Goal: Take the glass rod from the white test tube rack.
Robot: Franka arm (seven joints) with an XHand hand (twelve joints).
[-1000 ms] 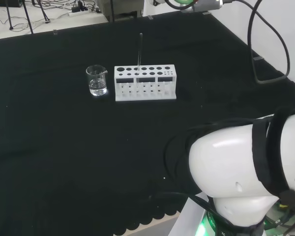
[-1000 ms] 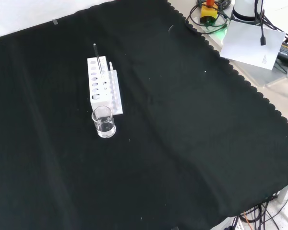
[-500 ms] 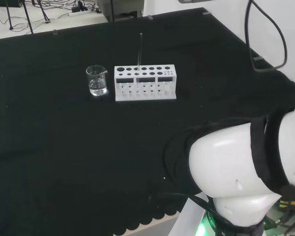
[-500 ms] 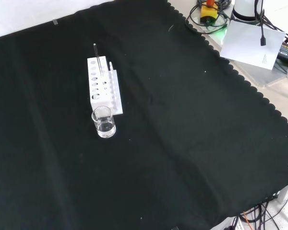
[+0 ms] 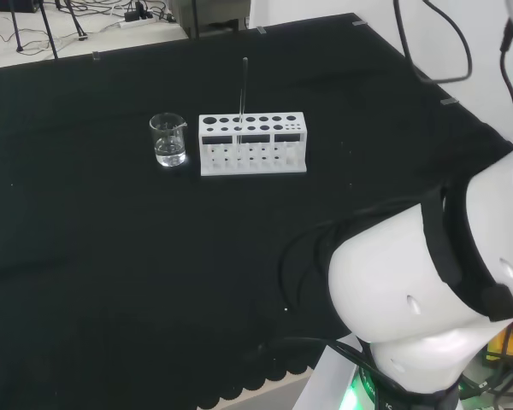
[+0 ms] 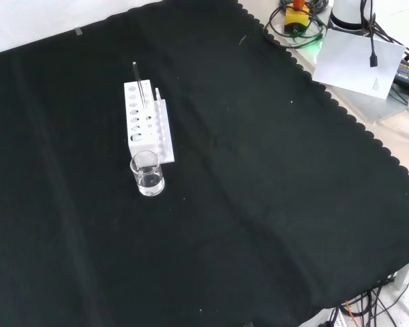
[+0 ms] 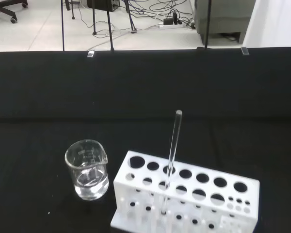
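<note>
Glass rod (image 7: 172,145) stands upright in the white rack (image 7: 184,196); robot hand's grip can't be judged.

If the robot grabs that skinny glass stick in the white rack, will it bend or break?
The thin clear glass rod looks stiff, so it probably won't bend, but could snap if pulled sideways. It stands upright in the white test tube rack, so lifting straight up seems safest. Smooth glass may slip.

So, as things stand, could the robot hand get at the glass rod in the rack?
Probably yes: the glass rod stands upright, well above the white rack, with nothing over it. The beaker stands apart to one side.
</note>
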